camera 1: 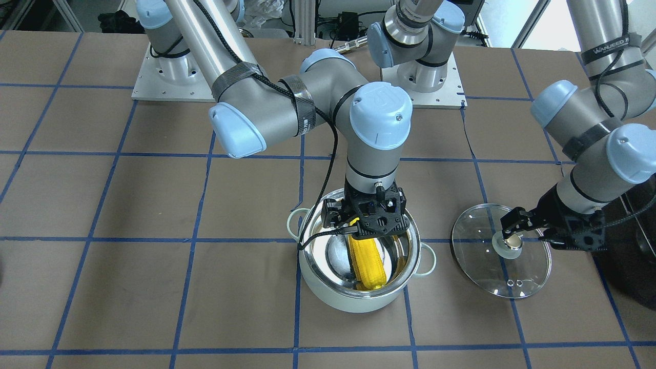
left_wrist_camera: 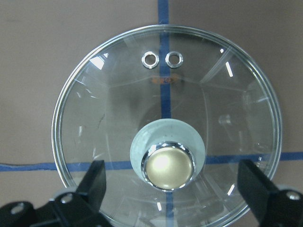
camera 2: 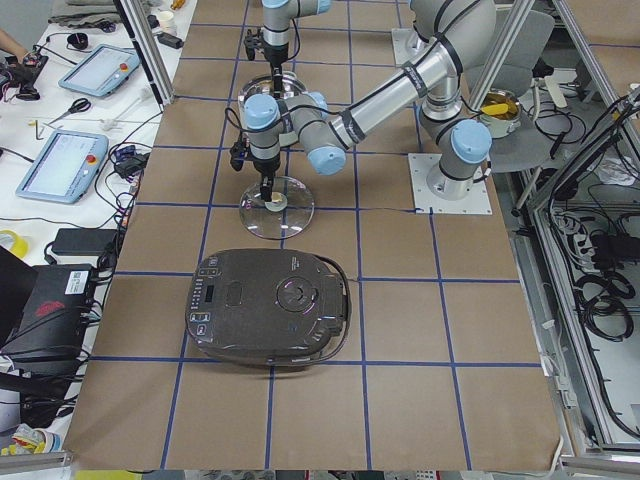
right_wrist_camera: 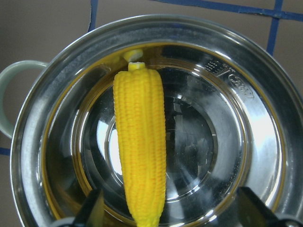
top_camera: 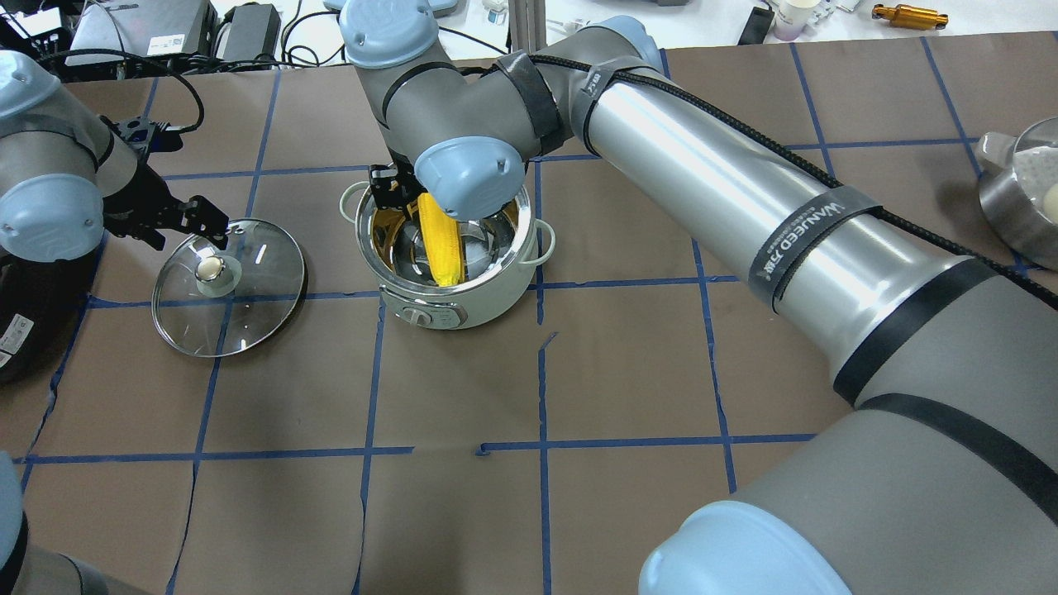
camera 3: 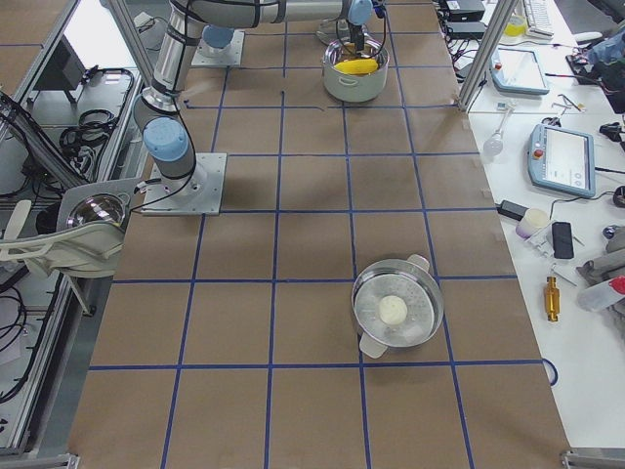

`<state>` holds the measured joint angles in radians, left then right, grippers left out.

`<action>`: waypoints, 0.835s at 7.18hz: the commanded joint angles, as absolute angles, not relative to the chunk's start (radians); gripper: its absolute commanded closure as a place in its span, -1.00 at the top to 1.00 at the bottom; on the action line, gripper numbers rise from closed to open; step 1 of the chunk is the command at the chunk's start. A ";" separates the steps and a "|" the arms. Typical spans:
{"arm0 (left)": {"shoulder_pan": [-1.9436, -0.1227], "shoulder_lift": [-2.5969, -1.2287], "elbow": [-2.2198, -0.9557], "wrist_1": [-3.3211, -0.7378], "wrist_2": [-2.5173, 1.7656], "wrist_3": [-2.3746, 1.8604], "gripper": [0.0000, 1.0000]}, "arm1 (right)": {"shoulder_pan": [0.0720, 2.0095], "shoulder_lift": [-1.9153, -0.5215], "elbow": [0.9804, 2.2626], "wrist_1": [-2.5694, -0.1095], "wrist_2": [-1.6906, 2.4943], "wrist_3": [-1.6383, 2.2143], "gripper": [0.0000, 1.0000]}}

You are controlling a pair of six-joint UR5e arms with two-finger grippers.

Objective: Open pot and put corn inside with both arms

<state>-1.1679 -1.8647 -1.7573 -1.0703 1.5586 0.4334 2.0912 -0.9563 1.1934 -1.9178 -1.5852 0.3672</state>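
The pale mint-green pot (camera 1: 359, 297) stands open mid-table, also in the overhead view (top_camera: 463, 302). The yellow corn (camera 1: 366, 264) lies inside it, leaning on the steel wall, tapered end up (right_wrist_camera: 140, 142). My right gripper (camera 1: 365, 230) hovers just over the pot's rim (right_wrist_camera: 265, 61); its fingers stand wide apart on either side of the corn and do not touch it. The glass lid (camera 1: 482, 266) lies flat on the table beside the pot. My left gripper (camera 1: 512, 225) is open just above the lid's gold knob (left_wrist_camera: 169, 164), its fingers clear of the knob on both sides.
A big black appliance (camera 2: 265, 305) sits on the robot's left beyond the lid, at the edge of the front view (camera 1: 630, 271). A steel pan with a white ball (camera 3: 395, 311) stands far to the robot's right (top_camera: 1021, 194).
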 commanded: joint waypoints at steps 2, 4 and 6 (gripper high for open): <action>-1.254 -1.709 -1.591 -1.430 1.533 0.358 1.00 | 1.967 -1.091 1.241 -1.774 -1.575 0.365 1.00; -1.426 -1.664 -1.461 -1.553 1.531 0.124 1.00 | 1.818 -1.245 1.365 -1.744 -1.582 0.362 1.00; -1.547 -1.640 -1.425 -1.586 1.529 -0.017 1.00 | 1.729 -1.391 1.512 -1.740 -1.589 0.251 1.00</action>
